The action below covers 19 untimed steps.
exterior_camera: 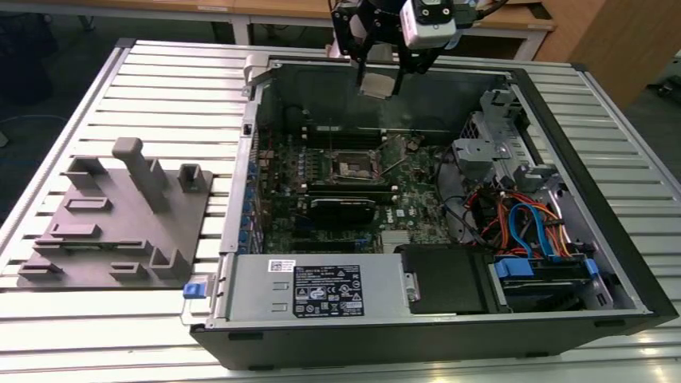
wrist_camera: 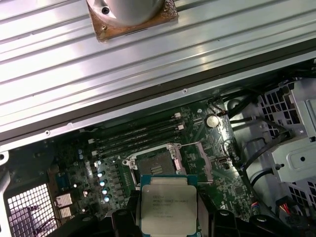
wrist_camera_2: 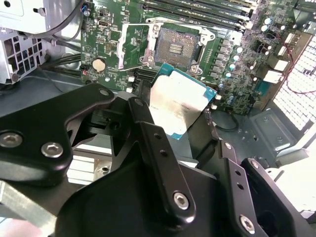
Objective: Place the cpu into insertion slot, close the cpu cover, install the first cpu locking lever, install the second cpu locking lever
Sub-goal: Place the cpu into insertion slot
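Note:
My gripper point(exterior_camera: 378, 78) hangs over the back of the open computer case and is shut on the cpu point(wrist_camera_2: 177, 104), a flat square chip with a dull silver top and a teal edge. One black finger point(wrist_camera_2: 143, 116) presses each side of the chip. The cpu point(wrist_camera: 168, 205) is in the air, a little off to one side of the insertion slot point(wrist_camera: 154, 163). The slot point(wrist_camera_2: 176, 45) lies bare, its dark contact field showing. The cpu cover point(wrist_camera: 175, 154) is swung open beside the slot. In the exterior view the slot point(exterior_camera: 349, 165) sits mid-board, below the gripper.
Long black memory slots point(wrist_camera: 138, 136) run beside the socket. A grey power-supply box point(exterior_camera: 309, 287) fills the case's near corner, with a drive cage and coloured cables point(exterior_camera: 532, 231) at the exterior view's right. A grey fixture block point(exterior_camera: 117, 215) stands on the slatted table at the left.

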Motion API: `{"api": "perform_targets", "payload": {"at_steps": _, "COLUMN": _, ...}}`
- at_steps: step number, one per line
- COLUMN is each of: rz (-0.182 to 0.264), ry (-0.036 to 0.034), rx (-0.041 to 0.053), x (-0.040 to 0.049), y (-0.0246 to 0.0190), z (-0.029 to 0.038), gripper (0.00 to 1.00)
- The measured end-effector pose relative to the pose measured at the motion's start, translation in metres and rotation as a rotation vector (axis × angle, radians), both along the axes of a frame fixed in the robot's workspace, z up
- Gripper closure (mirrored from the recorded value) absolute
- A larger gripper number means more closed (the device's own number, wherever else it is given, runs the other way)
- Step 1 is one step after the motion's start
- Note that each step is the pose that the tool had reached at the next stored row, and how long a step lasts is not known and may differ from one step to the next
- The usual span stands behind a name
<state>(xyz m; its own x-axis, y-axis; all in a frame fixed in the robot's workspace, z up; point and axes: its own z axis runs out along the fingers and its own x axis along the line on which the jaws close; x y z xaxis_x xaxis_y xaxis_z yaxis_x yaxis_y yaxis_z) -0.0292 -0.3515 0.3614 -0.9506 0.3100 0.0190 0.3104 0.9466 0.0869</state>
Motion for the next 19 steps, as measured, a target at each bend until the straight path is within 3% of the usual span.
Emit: {"api": "perform_targets", "payload": {"at_steps": 19, "rz": -0.024, "ry": 0.0, "rx": 0.0, "x": 0.0, "y": 0.0, "z": 0.0, "gripper": 0.46}}
